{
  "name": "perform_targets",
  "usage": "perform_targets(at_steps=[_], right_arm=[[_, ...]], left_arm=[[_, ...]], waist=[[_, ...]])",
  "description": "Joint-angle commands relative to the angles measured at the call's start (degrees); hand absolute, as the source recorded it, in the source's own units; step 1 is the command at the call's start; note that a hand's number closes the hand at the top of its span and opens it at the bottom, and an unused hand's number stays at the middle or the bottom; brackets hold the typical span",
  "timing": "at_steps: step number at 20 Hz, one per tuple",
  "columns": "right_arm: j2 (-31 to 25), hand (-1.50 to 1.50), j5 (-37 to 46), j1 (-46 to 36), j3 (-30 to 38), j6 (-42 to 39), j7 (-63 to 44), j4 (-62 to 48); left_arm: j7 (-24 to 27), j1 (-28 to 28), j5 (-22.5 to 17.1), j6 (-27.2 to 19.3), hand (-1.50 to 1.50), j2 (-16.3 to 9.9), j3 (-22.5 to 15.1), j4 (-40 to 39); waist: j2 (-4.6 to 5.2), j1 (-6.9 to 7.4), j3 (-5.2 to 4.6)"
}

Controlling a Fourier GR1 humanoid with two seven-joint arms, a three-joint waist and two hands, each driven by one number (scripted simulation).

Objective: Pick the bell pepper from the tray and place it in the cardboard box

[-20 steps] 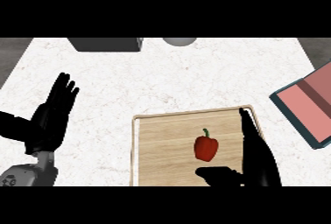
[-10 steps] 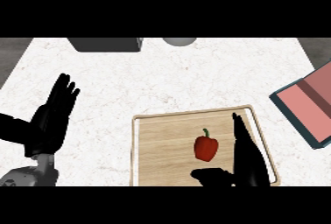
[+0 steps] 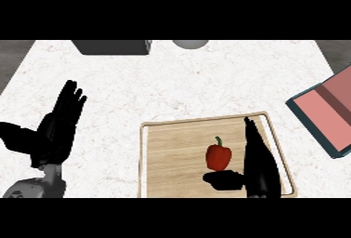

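Pepper [image 3: 218, 157] lies on the tray [image 3: 165, 153], lower right. Right hand [image 3: 257, 162] stands just beside it, fingers straight, thumb beneath. Left hand [image 3: 58, 128] rests open at left.

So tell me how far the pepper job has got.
Nothing is finished: the pepper lies on the tray. In hand: the right hand, open, is beside the pepper, thumb just below it. The left hand rests open at the left. Left to do: grasp, lift and place it in the box.

Single head view, steeply down onto the counter [image 3: 171, 88].
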State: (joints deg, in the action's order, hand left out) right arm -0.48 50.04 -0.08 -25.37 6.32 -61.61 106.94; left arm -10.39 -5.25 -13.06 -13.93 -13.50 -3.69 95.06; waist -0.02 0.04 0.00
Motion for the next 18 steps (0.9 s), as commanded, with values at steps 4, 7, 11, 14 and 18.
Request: perform_targets(at_steps=[4, 7, 11, 14, 18], right_arm=[[0.5, -1.50, -2.4, -0.6, 2.6, 0.0, -0.8, -2.9], [0.5, -1.50, -3.0, -4.7, 0.2, 6.1, -1.8, -9.4], [0.5, -1.50, -0.8, 1.3, -1.4, 1.4, -3.8, -1.8], [0.5, -1.50, -3.7, -3.0, -0.5, 5.5, -1.8, -9.0], [0.5, -1.50, -2.3, -1.6, -2.3, 4.7, -3.4, -7.5]], left_arm=[[1.1, -2.2, -1.4, 4.3, 0.00, -0.4, 4.9, -3.7], [0.9, 1.2, -1.3, 6.5, 0.00, -0.9, 4.3, -0.8], [1.6, 3.5, -0.4, 6.3, 0.00, 0.0, 5.3, 0.7], [2.0, -1.8, 2.5, 4.9, 0.00, 2.8, 3.6, -4.3], [-3.3, -1.6, 2.2, 4.6, 0.00, 2.4, 4.8, 1.0]], waist=[[0.02, -0.11, 0.00], [0.04, 0.22, 0.00], [-0.05, 0.00, -0.01], [0.05, -0.09, 0.00], [-0.02, -0.04, 0.00]])
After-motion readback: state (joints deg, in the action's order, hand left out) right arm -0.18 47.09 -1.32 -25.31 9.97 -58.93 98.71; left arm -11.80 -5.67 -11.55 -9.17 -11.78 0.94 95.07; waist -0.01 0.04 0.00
